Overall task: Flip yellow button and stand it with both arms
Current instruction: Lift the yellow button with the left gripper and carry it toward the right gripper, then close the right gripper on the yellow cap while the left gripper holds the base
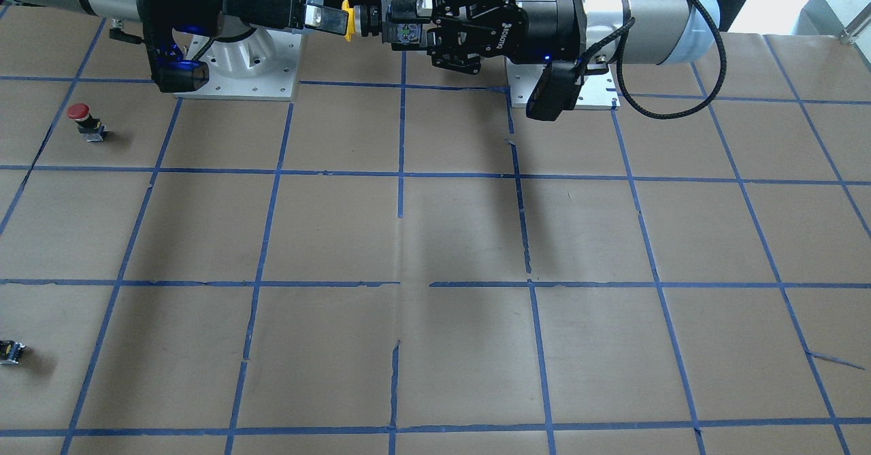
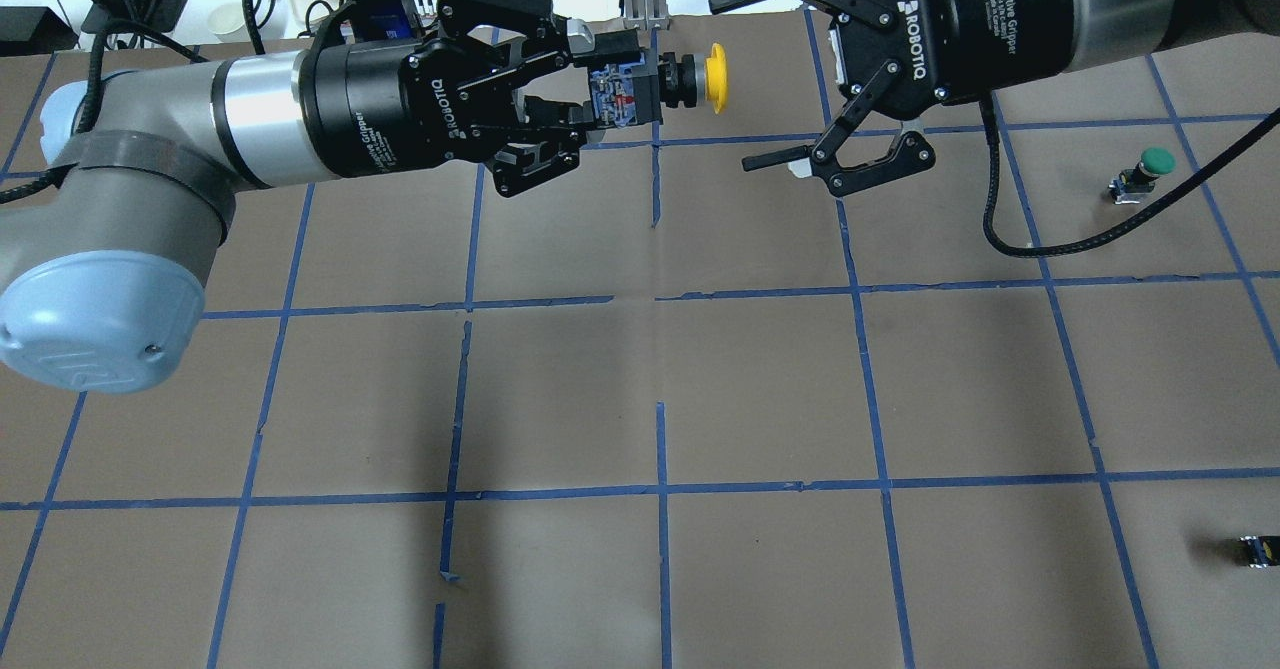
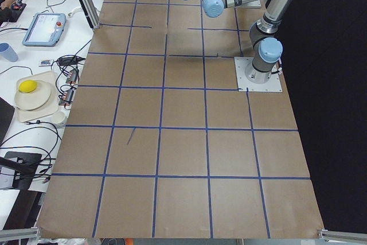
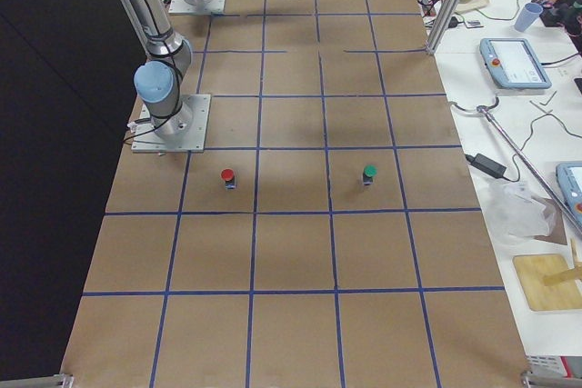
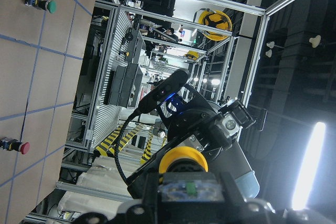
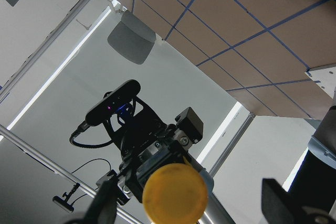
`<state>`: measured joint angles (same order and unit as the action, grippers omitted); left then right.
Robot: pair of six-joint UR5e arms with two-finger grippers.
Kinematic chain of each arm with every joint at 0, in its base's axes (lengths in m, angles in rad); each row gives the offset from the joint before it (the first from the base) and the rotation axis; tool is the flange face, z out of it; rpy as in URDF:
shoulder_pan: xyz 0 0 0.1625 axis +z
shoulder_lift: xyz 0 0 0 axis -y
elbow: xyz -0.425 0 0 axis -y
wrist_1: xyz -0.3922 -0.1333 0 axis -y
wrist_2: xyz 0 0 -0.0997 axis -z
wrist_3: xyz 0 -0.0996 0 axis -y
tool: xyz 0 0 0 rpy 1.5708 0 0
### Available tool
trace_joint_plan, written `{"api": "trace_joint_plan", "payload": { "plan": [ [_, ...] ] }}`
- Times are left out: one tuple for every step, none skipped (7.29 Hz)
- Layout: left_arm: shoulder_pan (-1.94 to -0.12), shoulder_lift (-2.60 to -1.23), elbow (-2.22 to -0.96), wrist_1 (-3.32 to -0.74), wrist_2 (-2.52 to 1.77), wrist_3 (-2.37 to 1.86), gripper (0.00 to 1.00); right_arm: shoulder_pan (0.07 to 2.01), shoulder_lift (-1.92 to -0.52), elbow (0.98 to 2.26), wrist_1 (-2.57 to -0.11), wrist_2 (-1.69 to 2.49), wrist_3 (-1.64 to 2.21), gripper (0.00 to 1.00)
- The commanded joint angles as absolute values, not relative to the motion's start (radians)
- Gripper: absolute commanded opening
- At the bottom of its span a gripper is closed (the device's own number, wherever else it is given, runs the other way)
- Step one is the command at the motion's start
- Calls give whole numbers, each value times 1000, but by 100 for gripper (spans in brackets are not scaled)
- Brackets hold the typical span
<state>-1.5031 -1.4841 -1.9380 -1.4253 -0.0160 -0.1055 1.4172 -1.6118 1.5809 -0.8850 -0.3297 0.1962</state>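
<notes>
Holding yellow button (image 2: 716, 77) aloft over far table (image 2: 560, 389) middle, left gripper (image 2: 600, 89) clamped on its base; cap points at right gripper (image 2: 768, 79), jaws spread wide. You've got lift done; handover, flip, standing remain.

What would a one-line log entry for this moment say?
left gripper: shut on yellow button, held sideways above table | right gripper: open, facing the cap | stage: not yet stood

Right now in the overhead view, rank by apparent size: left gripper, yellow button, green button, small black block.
1. left gripper
2. yellow button: held in the air, nearer the camera, so its lead over the green one is unsure
3. green button
4. small black block, at the right edge
</notes>
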Motion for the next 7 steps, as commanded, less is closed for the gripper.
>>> {"api": "trace_joint_plan", "payload": {
  "plan": [
    [-1502, -1494, -1934, -1425, -17, -104, 2, 1420, -1615, 1578, -885, -330, 215, 68],
    [-1502, -1494, -1934, -1425, -17, -104, 2, 1420, -1617, 1578, -881, -299, 215, 46],
    [-1502, -1494, -1934, -1425, -17, -104, 2, 1420, -1617, 1580, -881, -298, 209, 37],
    [-1502, -1494, -1934, -1425, -17, -104, 2, 1420, -1617, 1583, -881, -298, 203, 31],
    [-1502, -1493, -1934, -1425, -15, -104, 2, 1420, -1617, 1583, -881, -298, 204, 27],
    [-1502, -1493, -1933, -1425, -12, -107, 16, 1420, -1620, 1582, -882, -298, 206, 27],
    [-1502, -1490, -1933, -1427, -2, -147, 93, 1420, -1620, 1582, -885, -298, 206, 27]
  ]
}}
